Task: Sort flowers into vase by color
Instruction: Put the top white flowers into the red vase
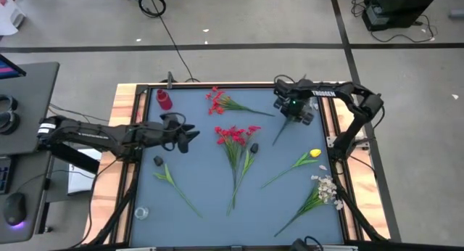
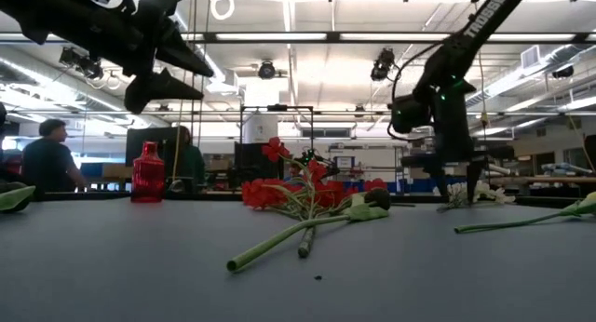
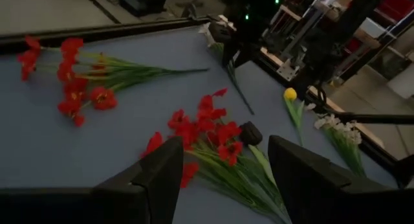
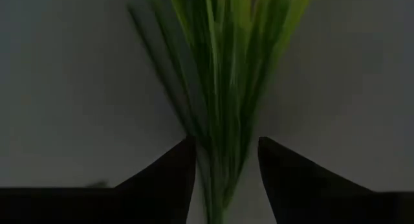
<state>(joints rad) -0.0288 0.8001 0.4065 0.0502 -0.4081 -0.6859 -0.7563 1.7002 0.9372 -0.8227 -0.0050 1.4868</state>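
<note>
Red sprigs lie flat at the far side [image 1: 217,100] and mid-table [image 1: 235,133] [image 3: 207,123]. A yellow sprig [image 1: 314,154] and a white one [image 1: 326,187] lie flat near the right edge, and a green sprig [image 1: 170,178] at the near left. A red vase [image 1: 164,99] [image 2: 147,173] stands at the far left. My left gripper [image 1: 185,135] [image 3: 223,179] hovers open, left of the middle red sprigs. My right gripper [image 1: 293,112] [image 4: 226,146] points down, open, a finger either side of a lying sprig's green leaves [image 4: 226,68]. Its stem [image 1: 281,131] trails toward the near side. I cannot tell whether the fingers touch it.
A small clear glass [image 1: 141,212] stands at the near-left corner. Two small dark objects lie on the mat, one near the left gripper [image 1: 158,161] and one by the middle red sprigs [image 1: 254,147]. Black rails [image 1: 123,135] frame the mat. People sit beyond the far edge [image 2: 42,154].
</note>
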